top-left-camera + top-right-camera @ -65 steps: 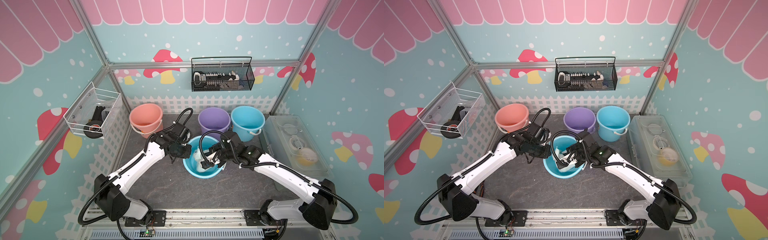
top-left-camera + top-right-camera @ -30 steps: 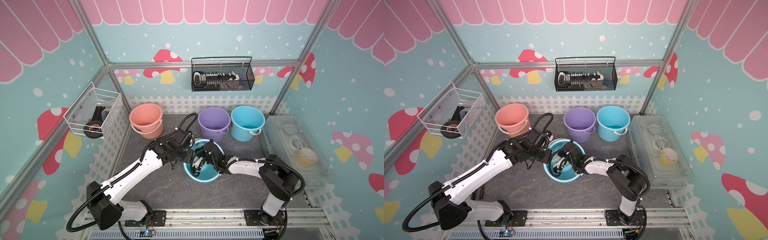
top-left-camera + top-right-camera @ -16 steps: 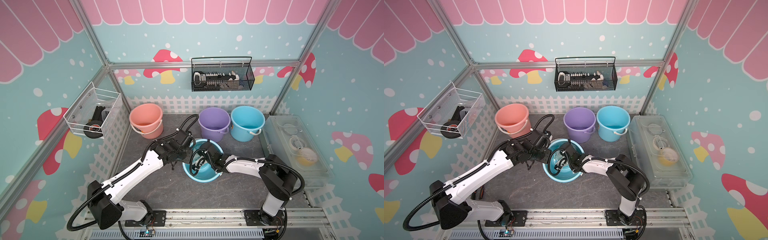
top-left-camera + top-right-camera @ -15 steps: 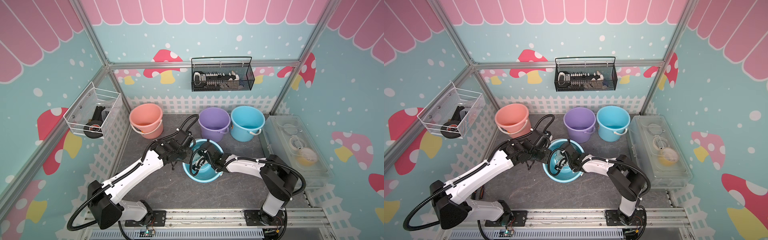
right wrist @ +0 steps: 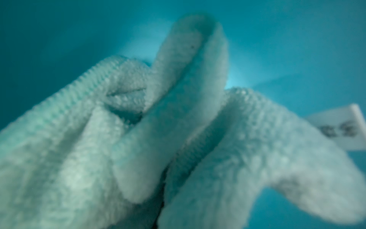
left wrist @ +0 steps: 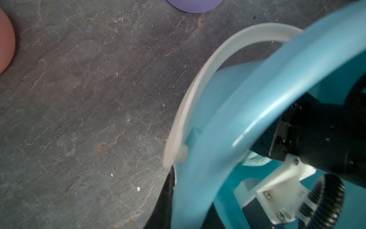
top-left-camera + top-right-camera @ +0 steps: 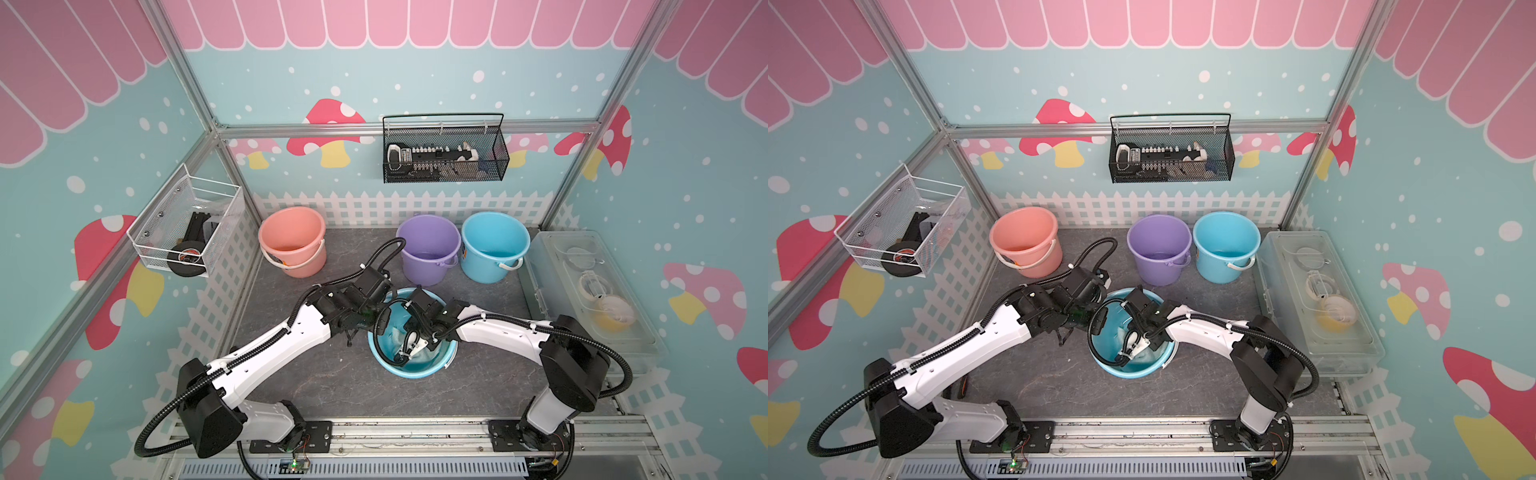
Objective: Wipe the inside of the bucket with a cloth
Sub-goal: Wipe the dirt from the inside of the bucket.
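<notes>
The light blue bucket point(image 7: 415, 372) point(image 7: 1133, 371) stands upright on the dark tabletop in both top views. My left gripper point(image 7: 375, 314) point(image 7: 1091, 312) is shut on its rim at the left side. In the left wrist view the rim point(image 6: 247, 99) and the white handle point(image 6: 198, 89) run past one black finger point(image 6: 165, 200). My right gripper point(image 7: 402, 356) reaches down inside the bucket and is shut on the pale mint cloth point(image 7: 424, 356) point(image 7: 1145, 355). The bunched cloth point(image 5: 138, 138) fills the right wrist view and hides the fingers; the bucket's inner wall point(image 5: 59, 29) lies behind it.
A pink bucket point(image 7: 291, 241), a purple bucket point(image 7: 428, 249) and a second blue bucket point(image 7: 494, 245) stand along the back fence. A clear lidded box point(image 7: 590, 291) sits at the right. A black mesh basket point(image 7: 444, 162) and a white wire basket point(image 7: 187, 228) hang on the walls.
The bucket has shifted slightly toward the front. My right gripper and the cloth have moved toward the bucket's near side. The left gripper keeps its hold on the rim.
</notes>
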Robot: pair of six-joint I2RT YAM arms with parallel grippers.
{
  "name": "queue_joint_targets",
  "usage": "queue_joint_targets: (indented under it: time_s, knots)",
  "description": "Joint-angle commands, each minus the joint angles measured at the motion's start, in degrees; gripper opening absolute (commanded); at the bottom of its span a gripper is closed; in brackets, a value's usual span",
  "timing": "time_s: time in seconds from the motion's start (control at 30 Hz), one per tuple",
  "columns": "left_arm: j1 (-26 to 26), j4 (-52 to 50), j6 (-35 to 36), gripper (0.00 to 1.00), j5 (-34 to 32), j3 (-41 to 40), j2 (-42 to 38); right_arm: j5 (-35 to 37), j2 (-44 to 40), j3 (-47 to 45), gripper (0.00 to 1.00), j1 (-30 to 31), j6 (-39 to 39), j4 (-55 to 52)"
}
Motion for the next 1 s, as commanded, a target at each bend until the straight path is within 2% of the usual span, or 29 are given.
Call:
queue_joint_targets:
  time_s: [0.0,0.13,0.2,0.4,0.57,0.7,0.8,0.97]
  knots:
    - [0.25,4.27,-0.96,0.00,-7.41,0.21,-4.29,-11.68,0.69,-0.60,0.00,-1.26,1.57,-15.70]
    - [-0.33,6.60,-1.62,0.00,-6.28,-1.35,-4.85,-22.24,0.89,-0.29,0.00,-1.31,0.87,-13.94]
    - [-0.54,7.46,-1.78,0.00,-5.64,-1.85,-4.90,-25.00,1.11,-0.51,0.00,-1.31,1.43,-9.82]
    - [-0.91,9.02,-2.16,0.00,-3.85,-2.43,-4.49,-26.48,0.92,-3.10,0.00,-1.22,3.08,10.34]
    - [-1.17,9.37,-2.63,0.00,-3.53,-2.58,-4.42,-21.24,-0.19,-6.76,0.00,-1.14,3.02,27.77]
    - [-1.24,9.59,-2.95,0.00,-3.12,-2.76,-4.25,-12.55,-0.67,-9.24,0.00,-0.92,1.52,39.10]
    - [-1.35,9.63,-2.97,0.00,-3.11,-2.78,-4.20,-4.97,-0.72,-9.79,0.00,-0.61,-2.34,41.17]
    - [-1.36,9.36,-3.28,0.00,-3.81,-2.78,-4.17,4.90,-1.63,-10.03,0.00,-0.67,-10.48,36.78]
